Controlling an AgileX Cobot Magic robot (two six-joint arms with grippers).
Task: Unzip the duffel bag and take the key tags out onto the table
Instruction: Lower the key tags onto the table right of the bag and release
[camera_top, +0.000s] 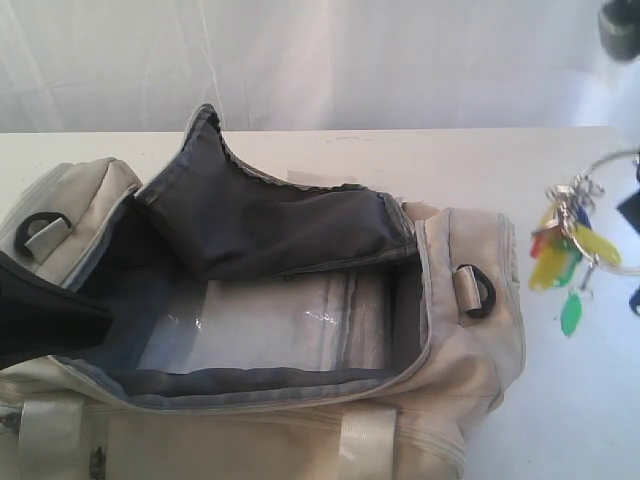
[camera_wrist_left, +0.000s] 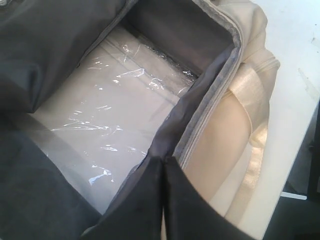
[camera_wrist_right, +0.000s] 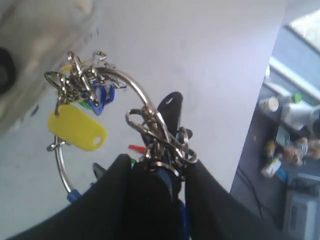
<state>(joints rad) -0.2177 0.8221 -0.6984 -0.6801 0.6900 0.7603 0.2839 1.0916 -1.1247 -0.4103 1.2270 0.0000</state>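
Key tags (camera_top: 565, 262): light, loose and jangly, hard plastic tabs on thin rings threaded on one big wire ring (camera_wrist_right: 125, 82). The tabs swing and would slip, so the stiff metal is the place to hold. My right gripper (camera_wrist_right: 160, 167) pinches the cluster of small rings on that ring. The bunch hangs over the tabletop (camera_top: 590, 400) near its right edge, just beside the right end of the duffel bag (camera_top: 470, 340). I cannot tell if the lowest tag touches down. My left gripper (camera_wrist_left: 163, 172) is pressed together at the bag's rim; fabric between the pads not confirmed. Bag is soft, unzipped, dark lining (camera_top: 280, 230) showing. Tabletop is white, smooth and flat, with a draped backdrop (camera_top: 350, 60) behind it.
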